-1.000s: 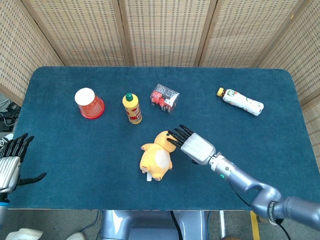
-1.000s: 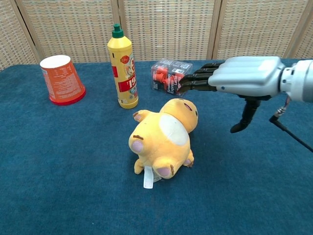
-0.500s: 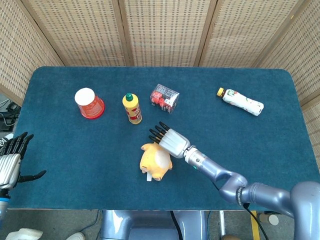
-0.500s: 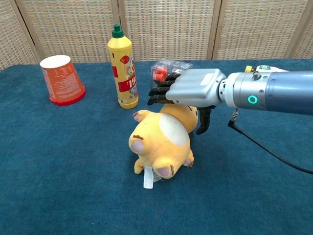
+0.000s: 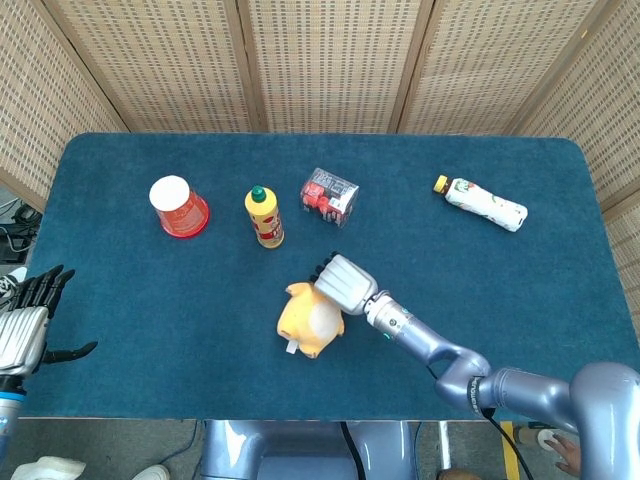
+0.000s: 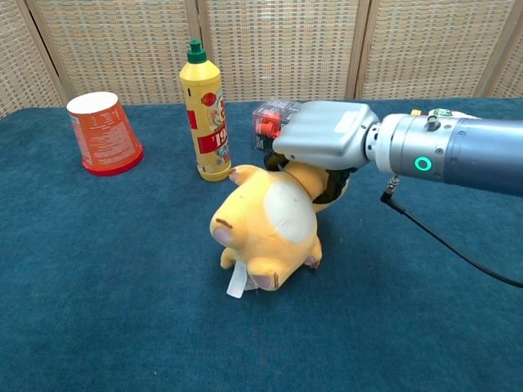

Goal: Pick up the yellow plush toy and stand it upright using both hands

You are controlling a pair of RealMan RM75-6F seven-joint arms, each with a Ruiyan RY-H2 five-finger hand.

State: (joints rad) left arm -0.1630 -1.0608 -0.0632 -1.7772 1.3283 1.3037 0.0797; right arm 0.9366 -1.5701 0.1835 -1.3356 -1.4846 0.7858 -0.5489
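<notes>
The yellow plush toy (image 5: 308,320) (image 6: 265,224) lies on the blue table near its front middle, belly up, its feet and white tag toward the front edge. My right hand (image 5: 341,280) (image 6: 323,143) sits on the toy's head with its fingers curled down around it, and the toy's body is tipped up slightly. My left hand (image 5: 25,322) hovers at the table's front left corner, fingers spread, holding nothing; only the head view shows it.
A yellow bottle (image 5: 264,216) (image 6: 206,110) stands just behind the toy, with a red upturned cup (image 5: 178,206) (image 6: 102,132) to its left. A clear packet with red items (image 5: 329,196) lies behind my right hand. A white bottle (image 5: 483,202) lies far right.
My right hand came in from the right, moved over the toy's head and closed its fingers down on it. The toy has shifted and tipped up a little. The left hand barely moved.
</notes>
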